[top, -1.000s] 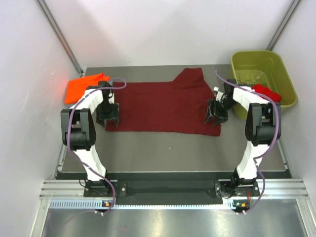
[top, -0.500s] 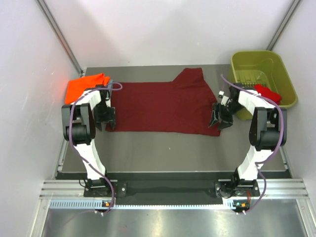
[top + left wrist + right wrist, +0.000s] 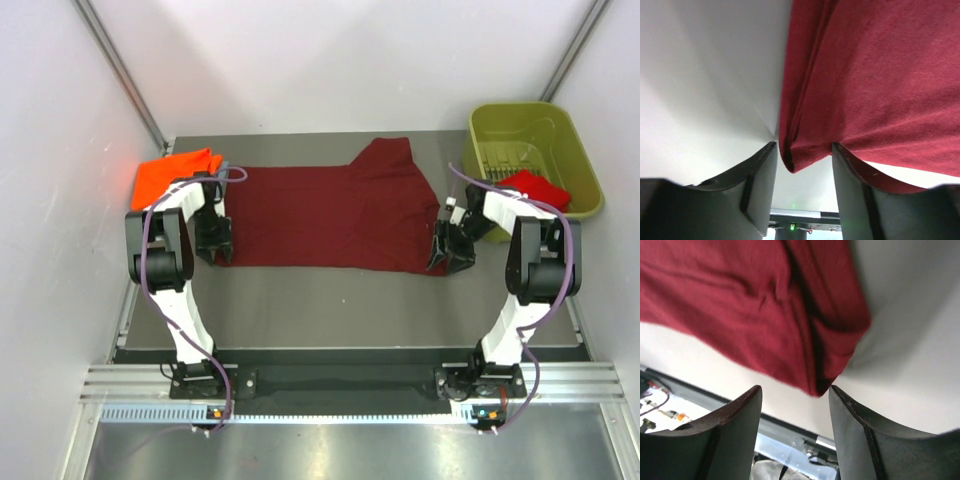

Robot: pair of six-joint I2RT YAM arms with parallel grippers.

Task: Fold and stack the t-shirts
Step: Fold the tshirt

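The left gripper (image 3: 215, 245) is down at the table (image 3: 350, 300) with its jaws partly apart. The near-left corner of the dark maroon t-shirt (image 3: 330, 215) lies in the gap between them, not pinched. The right gripper (image 3: 447, 255) has its jaws just as wide around the shirt's near-right corner, also unclamped. The shirt lies flat between the two grippers and stretches away beyond them. The bright orange t-shirt (image 3: 175, 172) lies beyond the left gripper, on its outer side. The bright red t-shirt (image 3: 535, 187) sits in the olive-green bin (image 3: 520, 125), beyond the right gripper, on its outer side.
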